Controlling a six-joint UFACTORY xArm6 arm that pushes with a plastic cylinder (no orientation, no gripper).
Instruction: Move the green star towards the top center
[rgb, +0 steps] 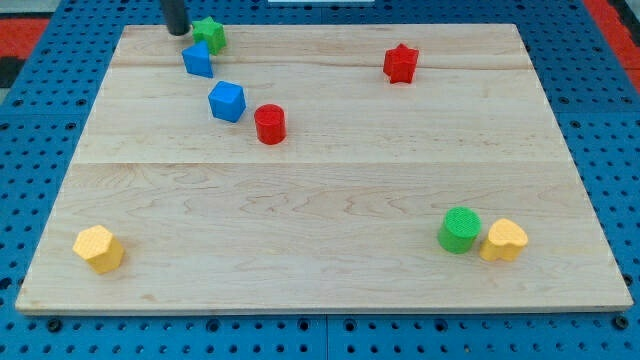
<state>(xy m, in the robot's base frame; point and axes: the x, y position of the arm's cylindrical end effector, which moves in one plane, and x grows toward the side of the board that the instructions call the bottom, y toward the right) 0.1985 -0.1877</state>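
Green star (209, 35): desk's (320, 200) top edge, left of centre, touching a blue block (198, 59) below it. My tip (177, 30): just left of the star, near contact. No gripper fitted; a bare rod. Step, as judged: lined up to push; next calls for a rightward shove along the top edge. Writing: none legible.

Surface: pale wooden board (330, 200) of joined planks, lying on a blue perforated base (40, 100).
Top left: green star (209, 34), with a blue block (198, 59) touching it just below.
Below those: blue cube (227, 101), red cylinder (270, 124) just beside it.
Top right: red star (400, 63).
Bottom left: yellow block (98, 248).
Bottom right: green cylinder (460, 230) touching a yellow heart-like block (503, 240).
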